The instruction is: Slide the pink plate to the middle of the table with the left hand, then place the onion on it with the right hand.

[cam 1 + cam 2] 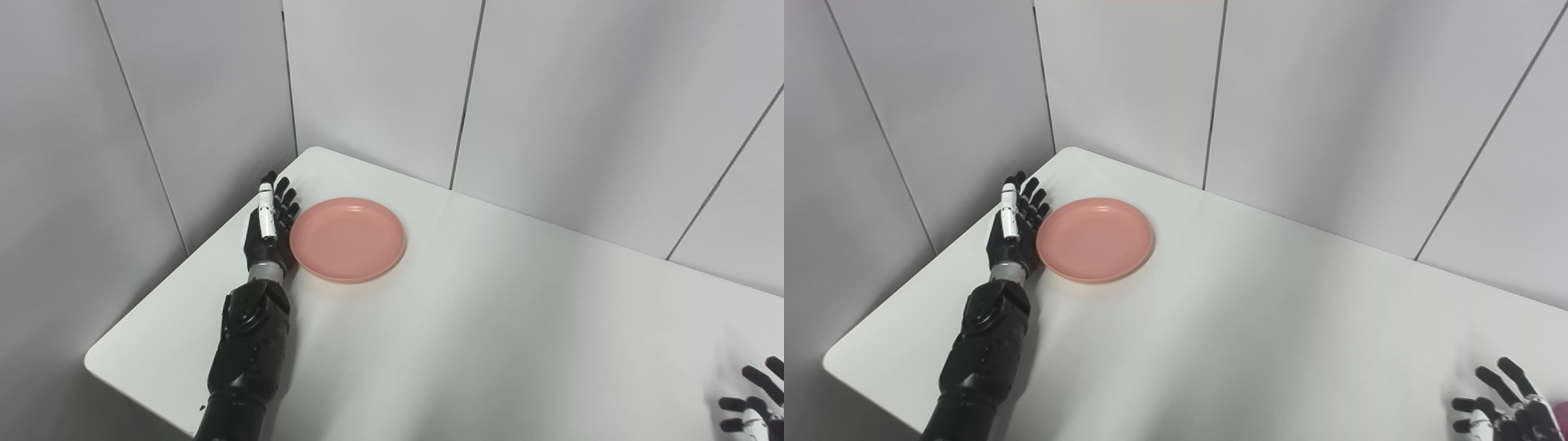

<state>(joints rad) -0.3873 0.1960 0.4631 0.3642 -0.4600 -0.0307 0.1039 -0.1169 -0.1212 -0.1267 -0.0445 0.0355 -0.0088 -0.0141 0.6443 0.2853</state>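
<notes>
A round pink plate [348, 239] lies flat on the white table [490, 318] near its far left corner. My left hand [269, 223] stands on edge right against the plate's left rim, fingers stretched out and apart, holding nothing. At the bottom right corner my right hand [1507, 404] rests low over the table with its fingers spread, partly cut off by the picture's edge. A sliver of something pink-purple [1562, 409] shows at the right edge beside that hand; I cannot tell what it is. No onion is clearly in view.
Grey wall panels [380, 79] close in the table at the back and on the left. The table's left edge and rounded near-left corner [98, 361] lie close to my left forearm [251, 355].
</notes>
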